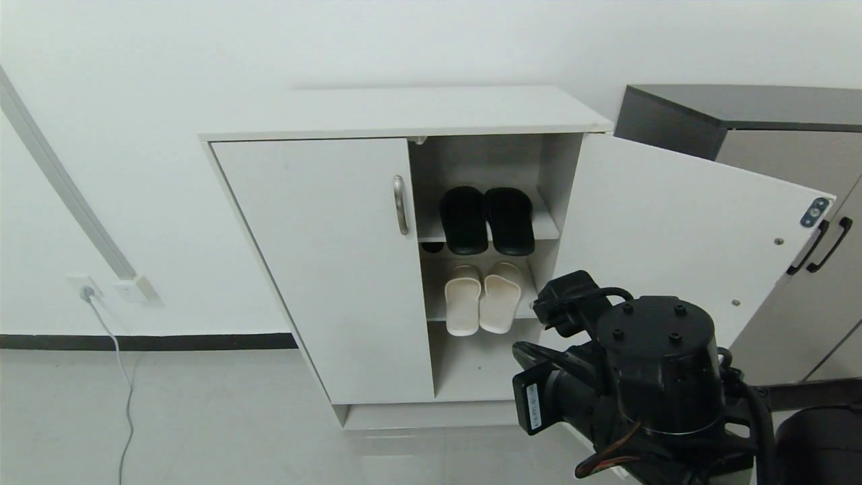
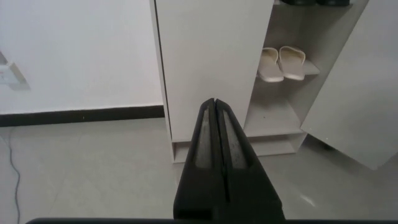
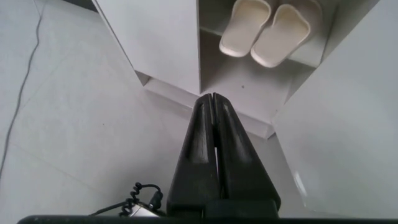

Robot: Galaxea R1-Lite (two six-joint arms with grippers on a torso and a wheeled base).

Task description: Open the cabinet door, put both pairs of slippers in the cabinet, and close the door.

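The cabinet's left door is shut. In its open bay, black slippers lie on the upper shelf and cream slippers on the shelf below. Both pairs lie lengthwise front to back, toes pointing inward. The right door stands wide. In front of the cabinet, the left gripper and right gripper each have fingers pressed together. The print on the right arm's white sticker is too small to read.

My right arm is matte black all over, and there's its big round joint cap, dotted with four screws. A white label sits on a boxy block, with reddish wires curling beneath. My right gripper is two long black tapering fingers, a coiled black cable by its base. My left gripper looks the same, with greyer inner faces.
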